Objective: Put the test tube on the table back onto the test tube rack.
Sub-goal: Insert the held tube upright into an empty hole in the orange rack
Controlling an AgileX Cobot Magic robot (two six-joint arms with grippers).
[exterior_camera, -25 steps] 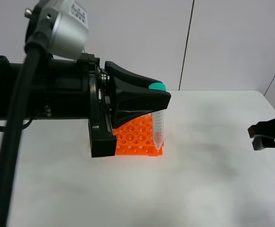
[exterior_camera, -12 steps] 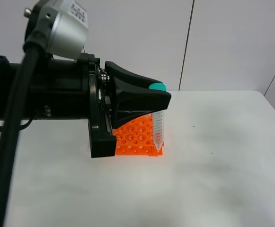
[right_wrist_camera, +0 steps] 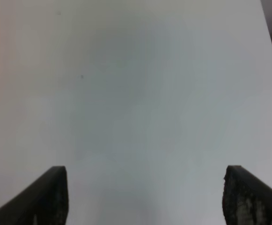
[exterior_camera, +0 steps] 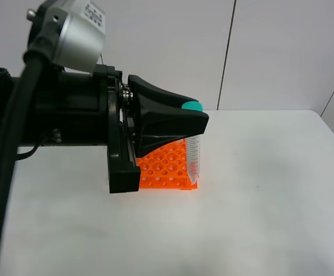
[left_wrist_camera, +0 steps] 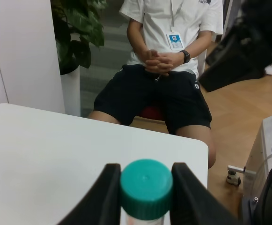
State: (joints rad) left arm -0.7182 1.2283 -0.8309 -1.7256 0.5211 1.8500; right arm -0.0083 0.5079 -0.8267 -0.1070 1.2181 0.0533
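Right now, clamping the test tube (exterior_camera: 192, 160) with the left gripper (exterior_camera: 194, 122), pressing both jaws against the sides of the teal cap (left_wrist_camera: 146, 187) at the bottom middle of the left wrist frame. Holding it upright in the middle of the high frame, long axis running vertically, cap up, conical tip pointing down. Hanging it over the near right corner of the orange test tube rack (exterior_camera: 164, 167), just right of the black gripper body, not lying on the white table (exterior_camera: 258, 190). Not showing clearly whether the tip is sitting inside a hole or only meeting the rack's top tier. Probably calling for a straight downward move next, lining that axis up with one corner hole. Leaving the right gripper (right_wrist_camera: 145, 199) outside the high frame altogether, spreading its jaws wide over bare tabletop at the lower corners of its wrist frame, gripping nothing, standing well apart from the tube.
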